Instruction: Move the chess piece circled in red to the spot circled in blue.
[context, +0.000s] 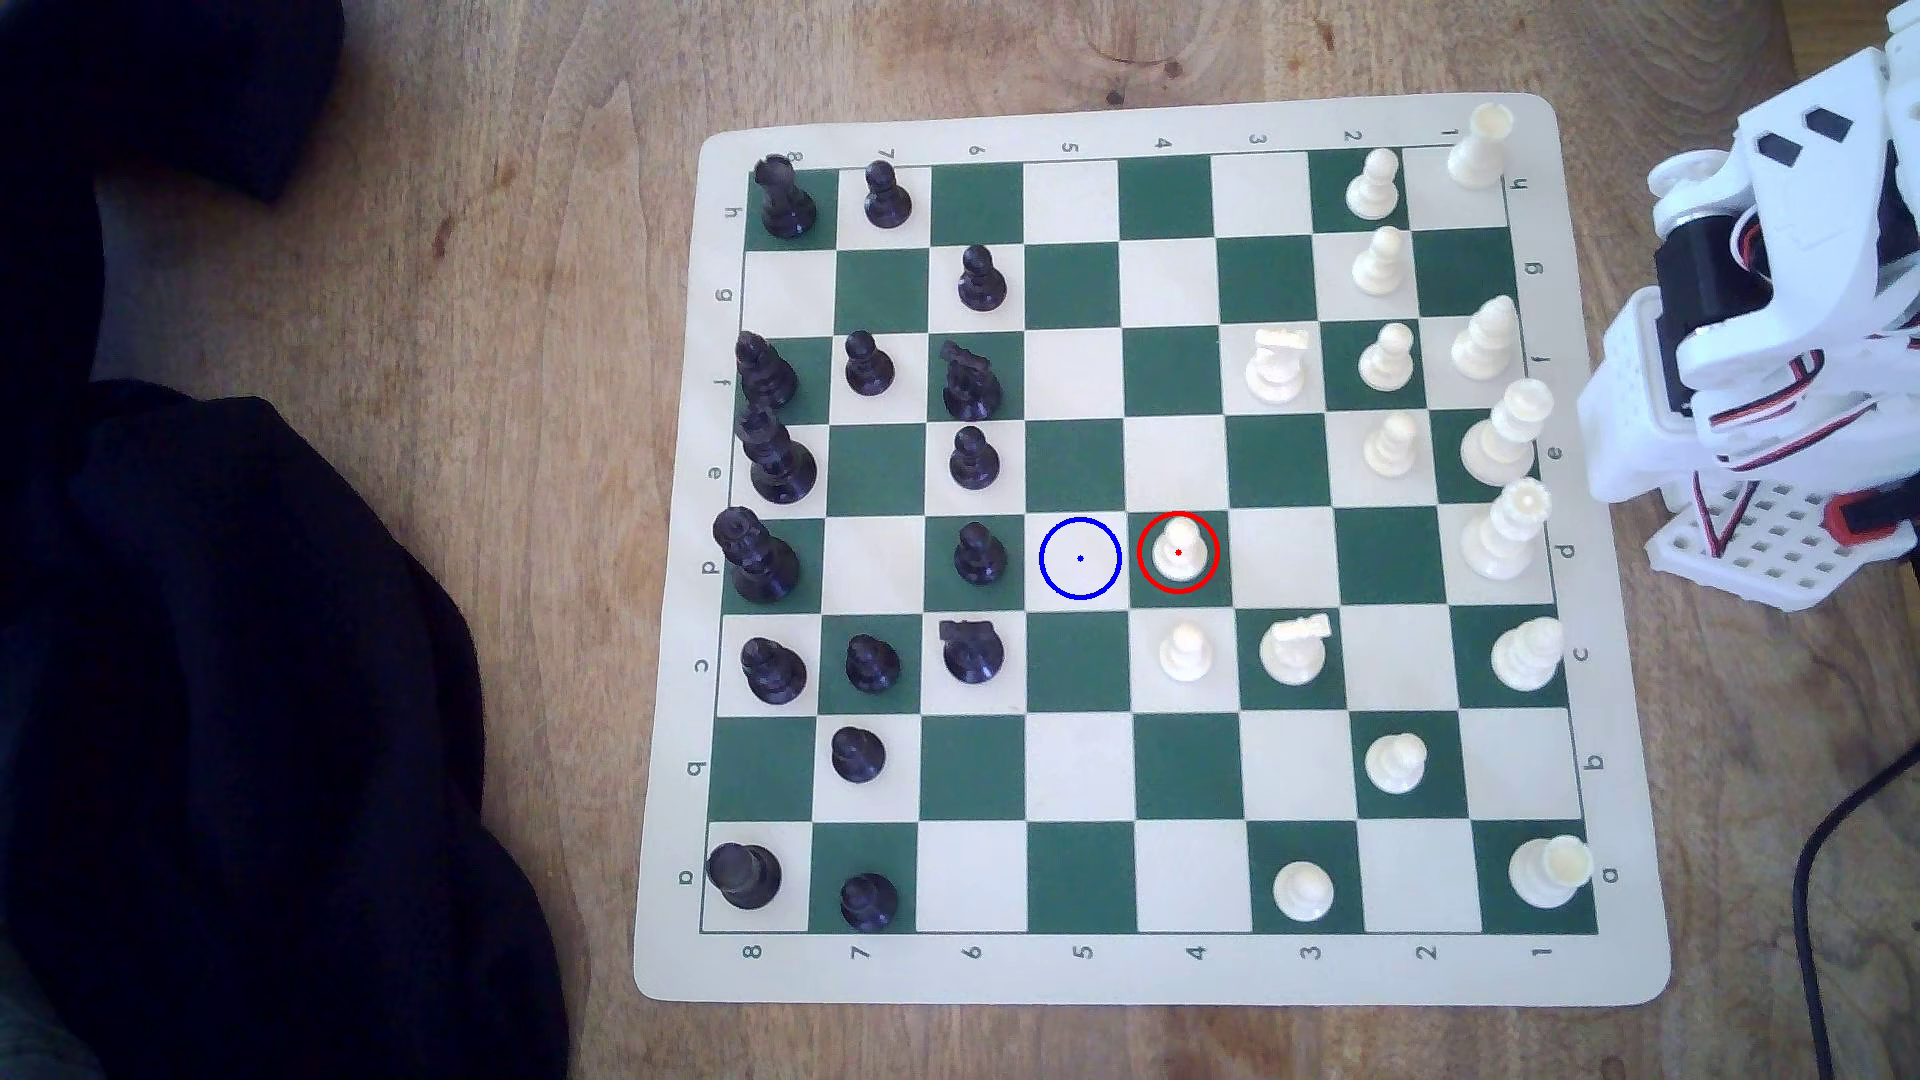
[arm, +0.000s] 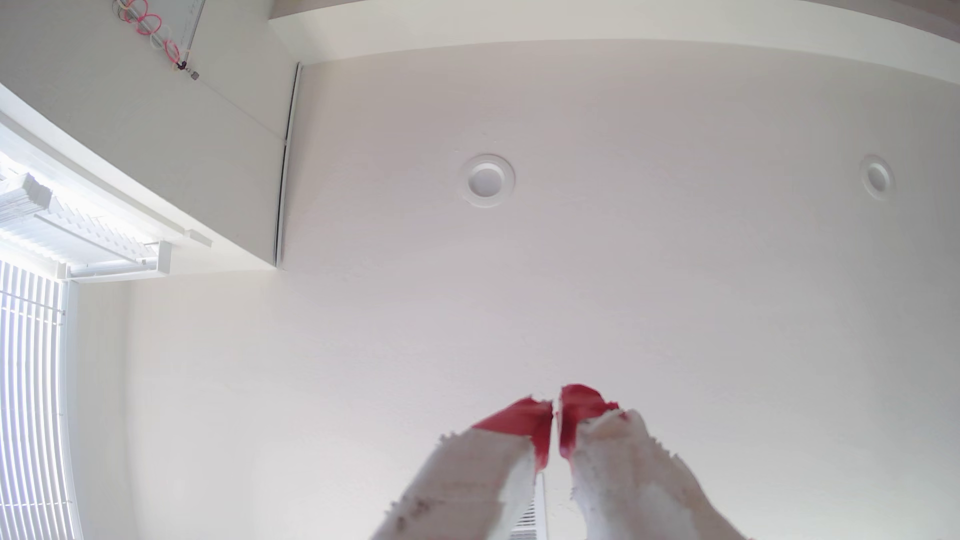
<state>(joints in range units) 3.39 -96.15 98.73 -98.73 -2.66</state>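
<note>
The chess piece (context: 1178, 548) is a small cream pawn inside a red ring, standing upright on a green square near the middle of the board (context: 1143, 125). The spot (context: 1080, 558) is the cream square with a blue ring and dot, directly beside the pawn toward the exterior view's left, and nothing stands on it. The white arm (context: 1787, 312) is folded up off the board at the exterior view's right edge, far from the pawn. In the wrist view my gripper (arm: 556, 407) points up at the ceiling, its red-tipped fingers (arm: 524, 420) pressed together and holding nothing.
A black pawn (context: 979, 554) stands one square past the spot toward the exterior view's left. Another cream pawn (context: 1185, 652) and a cream knight (context: 1295, 646) stand just below the ringed pawn. Dark cloth (context: 260, 675) covers the table's left. A black cable (context: 1829, 831) runs at the right.
</note>
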